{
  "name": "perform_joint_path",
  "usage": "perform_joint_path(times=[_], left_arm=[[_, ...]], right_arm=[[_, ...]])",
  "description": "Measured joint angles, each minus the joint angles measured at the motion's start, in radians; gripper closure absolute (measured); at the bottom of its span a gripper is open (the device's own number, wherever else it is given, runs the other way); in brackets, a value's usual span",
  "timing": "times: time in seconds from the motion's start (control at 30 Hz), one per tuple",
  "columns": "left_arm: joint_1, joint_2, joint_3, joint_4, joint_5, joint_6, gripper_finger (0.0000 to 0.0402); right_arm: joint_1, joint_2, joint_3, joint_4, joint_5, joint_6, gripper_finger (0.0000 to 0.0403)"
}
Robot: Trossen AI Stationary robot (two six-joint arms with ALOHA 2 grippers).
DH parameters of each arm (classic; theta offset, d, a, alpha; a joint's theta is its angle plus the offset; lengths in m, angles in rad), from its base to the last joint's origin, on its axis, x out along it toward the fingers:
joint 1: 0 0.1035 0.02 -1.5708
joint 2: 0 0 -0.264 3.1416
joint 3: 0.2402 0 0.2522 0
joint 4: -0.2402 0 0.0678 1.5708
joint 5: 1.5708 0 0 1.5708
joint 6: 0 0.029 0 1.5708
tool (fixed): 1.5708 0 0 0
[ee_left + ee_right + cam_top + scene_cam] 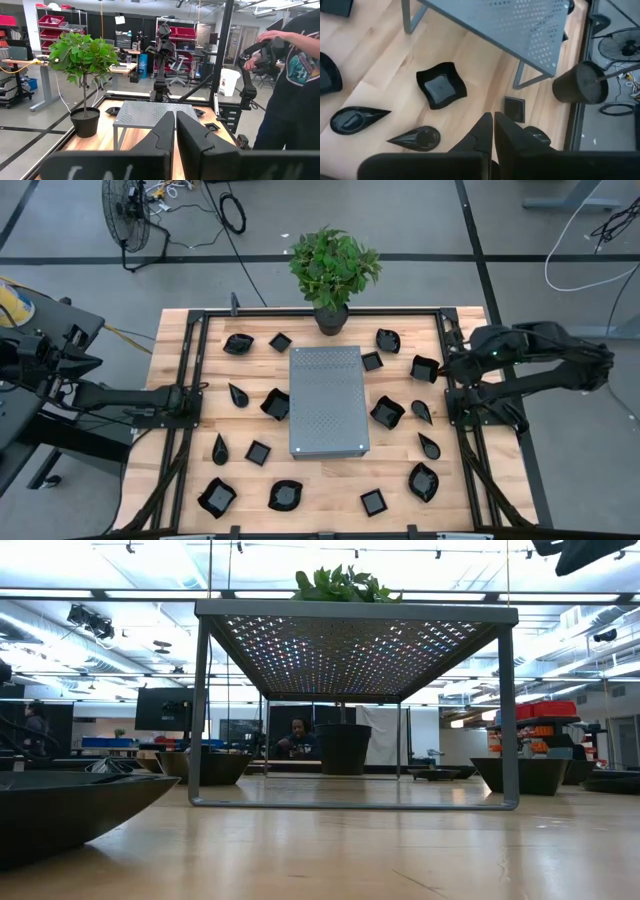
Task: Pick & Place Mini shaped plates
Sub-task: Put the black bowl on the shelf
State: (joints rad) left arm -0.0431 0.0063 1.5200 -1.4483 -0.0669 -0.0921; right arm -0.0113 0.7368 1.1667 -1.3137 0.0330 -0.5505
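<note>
Both your grippers, left (175, 125) and right (493, 125), show jaws together, seemingly empty, the right one above plates (387, 412) scattered on the surface (320, 480)

- Your high view looks straight down on the whole surface (200, 330).
- Your low view sits at surface level, close under the slab (355, 615).
- Your wrist views look past each arm; all four views share the slab.

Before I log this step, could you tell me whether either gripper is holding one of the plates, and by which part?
Nothing is held. The left gripper and the right gripper are both shut on nothing, and the small glossy black plates lie on the wooden table.
</note>
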Motion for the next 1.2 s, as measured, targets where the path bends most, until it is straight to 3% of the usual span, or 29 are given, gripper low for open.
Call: perform_joint_path(times=[0.47,1.2], left_arm=[[0.0,0.0,0.0,0.0,0.0,-0.001,0.0378],[0.0,0.0,0.0,0.0,0.0,0.0,0.0378]], right_arm=[[0.134,0.085,-0.042,0.009,-0.05,-0.035,0.0374],[0.293,0.307,-0.043,0.119,-0.049,-0.006,0.0219]])
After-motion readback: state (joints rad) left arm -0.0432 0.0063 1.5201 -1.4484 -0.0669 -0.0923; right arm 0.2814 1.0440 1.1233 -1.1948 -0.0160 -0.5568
